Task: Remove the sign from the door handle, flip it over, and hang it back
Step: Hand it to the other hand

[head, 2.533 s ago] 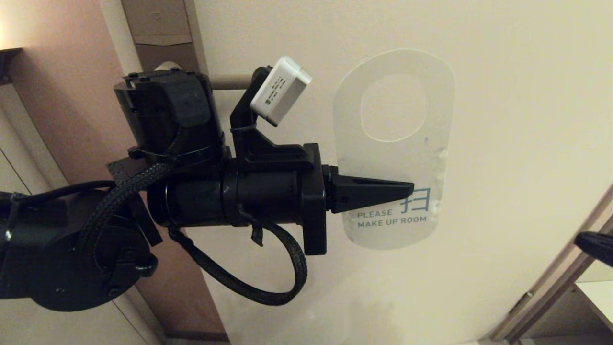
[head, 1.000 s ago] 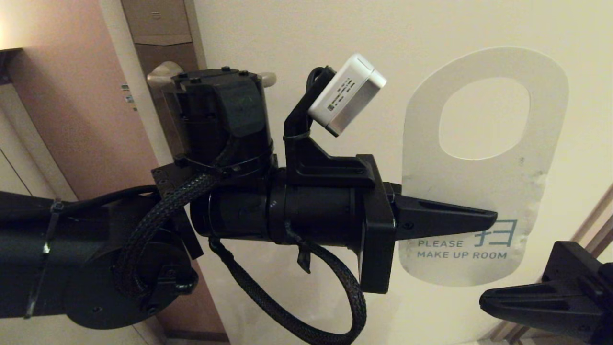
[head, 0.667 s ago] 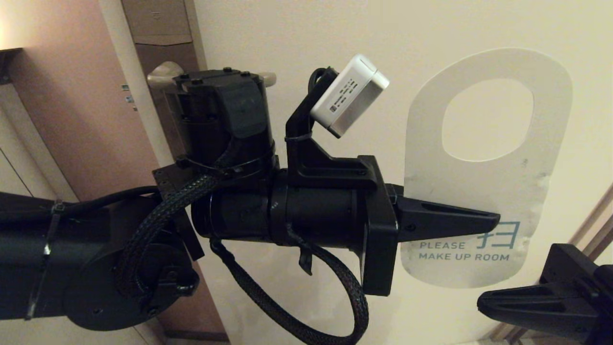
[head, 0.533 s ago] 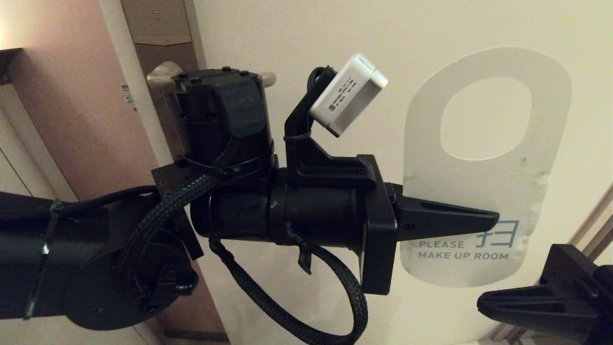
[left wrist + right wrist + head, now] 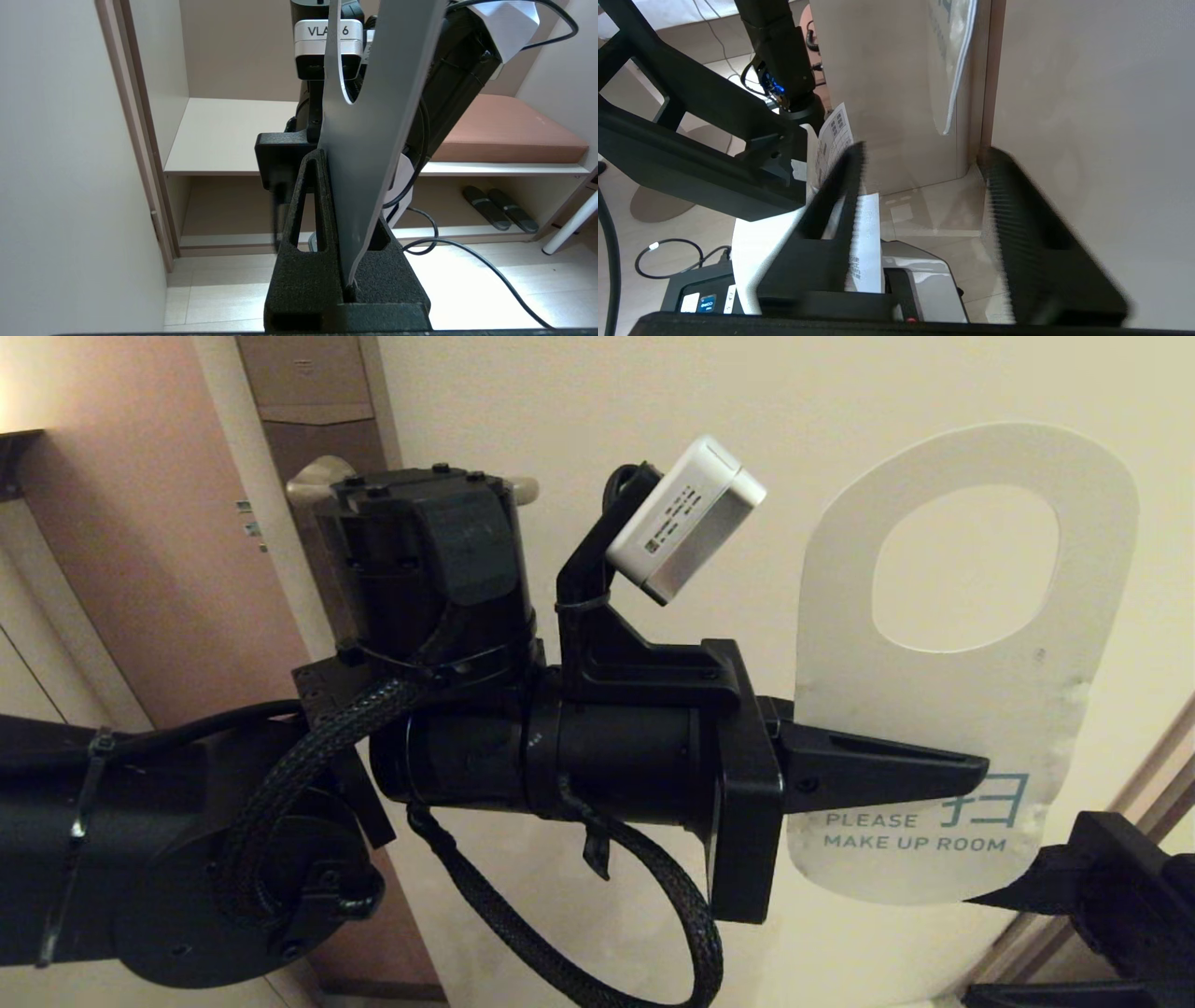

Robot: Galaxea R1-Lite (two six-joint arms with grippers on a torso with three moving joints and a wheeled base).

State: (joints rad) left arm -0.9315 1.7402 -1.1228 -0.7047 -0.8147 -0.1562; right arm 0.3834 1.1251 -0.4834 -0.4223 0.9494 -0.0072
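Observation:
The sign (image 5: 962, 691) shows its off-white "PLEASE MAKE UP ROOM" face, upright in front of the door and off the door handle (image 5: 523, 485), which my left arm mostly hides. My left gripper (image 5: 976, 770) is shut on the sign's lower part from the left. In the left wrist view the sign (image 5: 373, 140) stands edge-on between the left gripper's (image 5: 348, 186) jaws. At the lower right, my right gripper (image 5: 976, 947) is open, its upper finger at the sign's bottom right edge. In the right wrist view the sign's edge (image 5: 959, 65) hangs beyond the spread right gripper (image 5: 924, 154).
The cream door (image 5: 653, 392) fills the background, with the brown handle plate (image 5: 308, 392) at top left and the door frame (image 5: 1139, 784) at lower right. Behind me are a shelf (image 5: 224, 135), a cushioned bench (image 5: 504, 135) and cables (image 5: 467, 247) on the floor.
My right gripper has opened from shut, its fingers now spread below the sign's lower right corner. The left gripper and sign shifted slightly to the right.

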